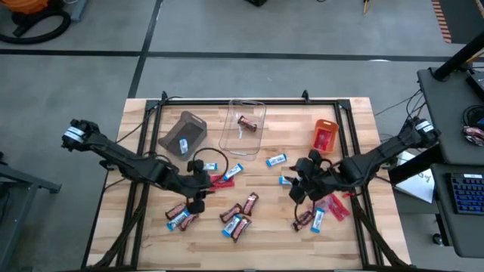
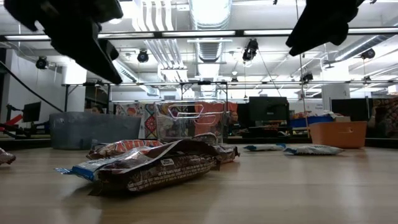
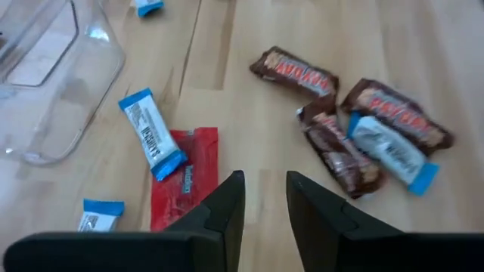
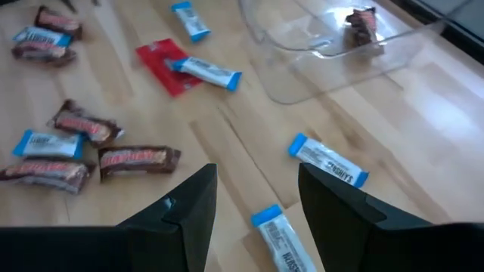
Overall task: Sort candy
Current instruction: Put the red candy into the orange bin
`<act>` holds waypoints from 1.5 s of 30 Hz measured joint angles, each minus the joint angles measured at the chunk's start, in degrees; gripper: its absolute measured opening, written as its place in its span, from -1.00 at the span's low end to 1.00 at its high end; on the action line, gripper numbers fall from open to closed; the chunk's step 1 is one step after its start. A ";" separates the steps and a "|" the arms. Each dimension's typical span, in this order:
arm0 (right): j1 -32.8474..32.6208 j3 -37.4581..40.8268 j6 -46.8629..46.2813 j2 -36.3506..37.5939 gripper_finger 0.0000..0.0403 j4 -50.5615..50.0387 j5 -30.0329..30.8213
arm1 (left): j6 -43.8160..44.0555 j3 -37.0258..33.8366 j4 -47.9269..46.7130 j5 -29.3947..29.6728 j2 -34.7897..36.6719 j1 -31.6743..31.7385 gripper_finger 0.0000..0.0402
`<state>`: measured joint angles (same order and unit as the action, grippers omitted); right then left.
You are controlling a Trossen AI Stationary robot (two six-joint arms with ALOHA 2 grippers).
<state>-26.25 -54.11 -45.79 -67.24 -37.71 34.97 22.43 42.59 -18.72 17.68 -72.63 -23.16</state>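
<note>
A: Candy bars, where?
B: Scattered across the wooden table; one brown bar lies in the clear bin.
A: The grippers?
B: Left gripper hovers near a red wrapper, fingers narrowly apart, empty. Right gripper hangs wider open, empty, above a blue-and-white bar.
</note>
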 joint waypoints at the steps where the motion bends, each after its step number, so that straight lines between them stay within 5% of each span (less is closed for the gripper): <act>1: -0.48 0.00 0.29 -0.21 -0.10 0.33 0.39 | -0.37 0.00 -0.14 0.71 -0.88 -0.02 -0.54; 14: -2.39 0.18 0.88 -0.40 -0.10 1.23 1.48 | -2.93 0.00 0.91 7.42 -14.96 -0.04 0.04; 22: -2.39 0.58 0.87 -0.40 -0.10 1.74 2.15 | -1.06 0.11 3.19 11.36 -22.66 0.11 0.10; 29: -2.37 0.66 0.86 -0.50 -0.10 2.77 2.60 | 1.49 0.17 3.49 11.93 -23.22 0.14 -0.08; 42: -2.37 0.72 0.90 -4.04 -0.10 4.19 2.68 | 2.06 0.00 2.90 11.33 -23.45 0.57 -0.94; 45: -2.37 0.72 1.51 -4.54 -0.10 4.36 2.70 | 1.85 0.00 2.64 10.01 -22.76 0.61 -0.96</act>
<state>-28.62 -53.39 -44.28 -71.77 -33.35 37.67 24.28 42.59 -16.09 27.69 -95.39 -22.55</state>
